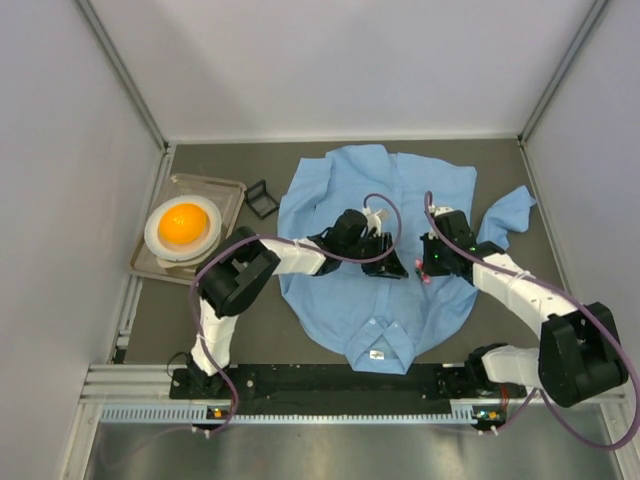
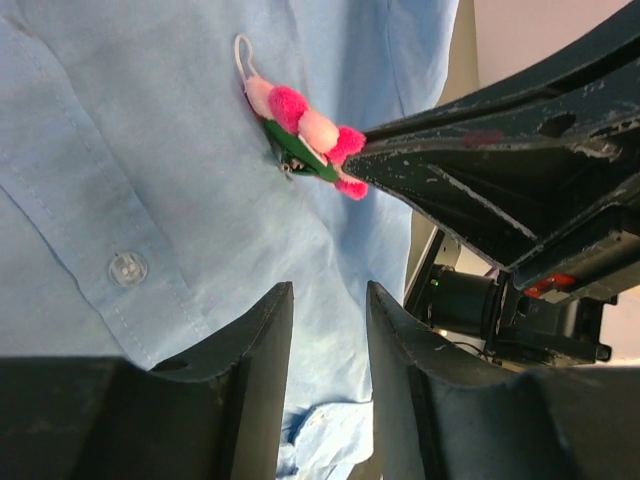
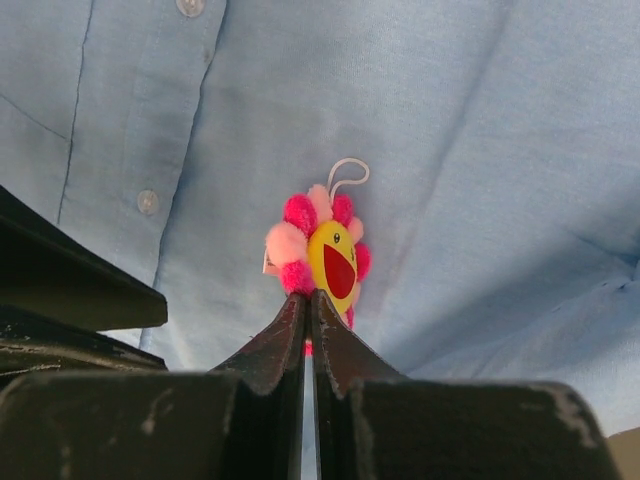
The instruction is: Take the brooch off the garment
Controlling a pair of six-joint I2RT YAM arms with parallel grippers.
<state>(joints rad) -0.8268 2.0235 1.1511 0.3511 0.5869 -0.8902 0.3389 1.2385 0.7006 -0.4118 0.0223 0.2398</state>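
Note:
The garment (image 1: 340,190) is a light blue shirt spread flat on the table, collar toward the arms. The brooch (image 3: 325,250), a pink flower with a yellow smiling face, sits on the shirt front. My right gripper (image 3: 308,297) is shut, its tips pinching the brooch's lower petals. The left wrist view shows the brooch (image 2: 305,130) edge-on, with the right gripper's fingers (image 2: 480,160) meeting it from the right. My left gripper (image 2: 328,290) hovers over the garment (image 2: 150,150) just short of the brooch, jaws apart with only cloth behind the gap. From above, both grippers (image 1: 392,268) (image 1: 425,268) meet mid-shirt.
A metal tray (image 1: 235,190) at the left holds a white plate with an orange ball (image 1: 183,228). A small black frame (image 1: 262,198) lies between the tray and the shirt. Grey walls close in both sides. The left arm's dark fingers (image 3: 60,290) show at the right wrist view's left edge.

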